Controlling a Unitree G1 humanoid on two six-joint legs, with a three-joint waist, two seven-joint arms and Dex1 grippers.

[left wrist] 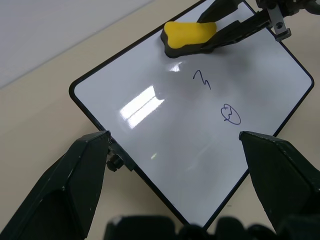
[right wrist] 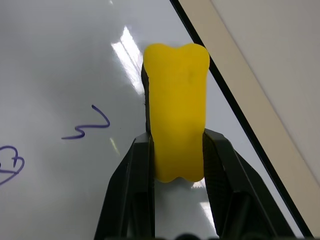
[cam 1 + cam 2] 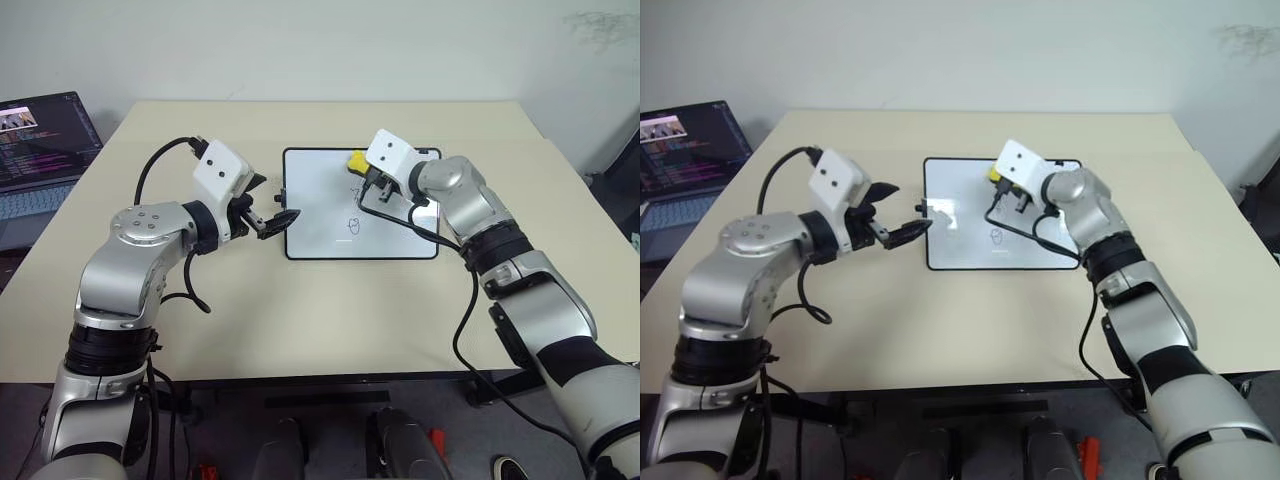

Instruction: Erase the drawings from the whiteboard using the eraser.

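— Left wrist view first: where does the whiteboard [image 1: 165, 130] sit, and what grips it?
— It lies flat near the middle of the table [image 3: 300, 320]. The left gripper [image 1: 175, 150] has its two fingers spread wide at the board's left edge, one finger just beside the small black knob [image 1: 116, 161] on the frame; whether it touches, I cannot tell.
— And the eraser [image 2: 176, 130]?
— Clamped between the right gripper's [image 2: 177, 150] fingers, held above the board near its far edge, close to the black frame there.
— What remains drawn?
— Two drawings: a zigzag [image 1: 202, 81] just beside the eraser, and a circled squiggle [image 1: 230, 114] nearer the robot, apart from it.
— Room to move?
— Bare white surface spreads left of the marks toward the left gripper. Bare tabletop surrounds the board on every side. A laptop [image 3: 40, 150] stands well off at the table's far left.
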